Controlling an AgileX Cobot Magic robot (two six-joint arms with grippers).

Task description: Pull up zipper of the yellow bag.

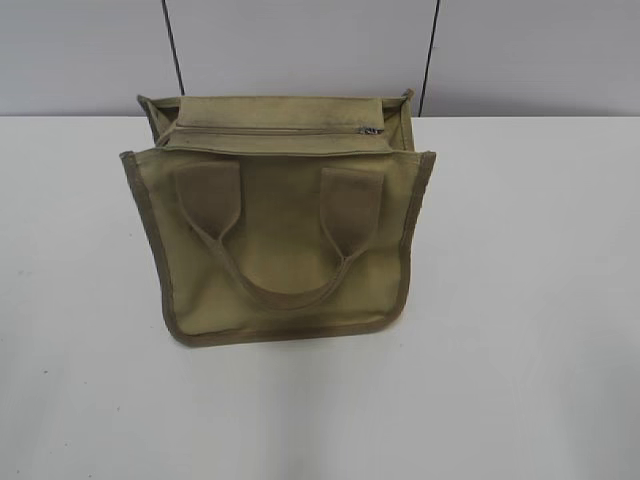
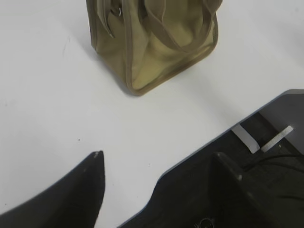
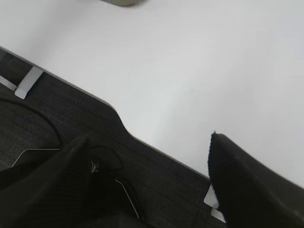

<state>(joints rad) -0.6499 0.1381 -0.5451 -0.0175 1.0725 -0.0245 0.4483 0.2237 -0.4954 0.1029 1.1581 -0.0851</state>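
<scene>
The yellow bag point(image 1: 285, 235) stands on the white table, its front with one looped handle facing me. The zipper point(image 1: 270, 130) runs across its top as a thin dark line, with the silver slider point(image 1: 370, 130) at its right end. The bag's lower corner also shows in the left wrist view point(image 2: 152, 42), and a sliver of it in the right wrist view point(image 3: 121, 2). My left gripper point(image 2: 159, 159) is open and empty, well above the table's near edge, well short of the bag. My right gripper point(image 3: 149, 142) is open and empty, far from the bag. Neither gripper shows in the exterior view.
The white table point(image 1: 520, 330) ends at a grey panelled wall point(image 1: 300, 50) behind the bag. A dark base with white tape strips point(image 2: 247, 137) borders the table's near edge in both wrist views point(image 3: 28, 80).
</scene>
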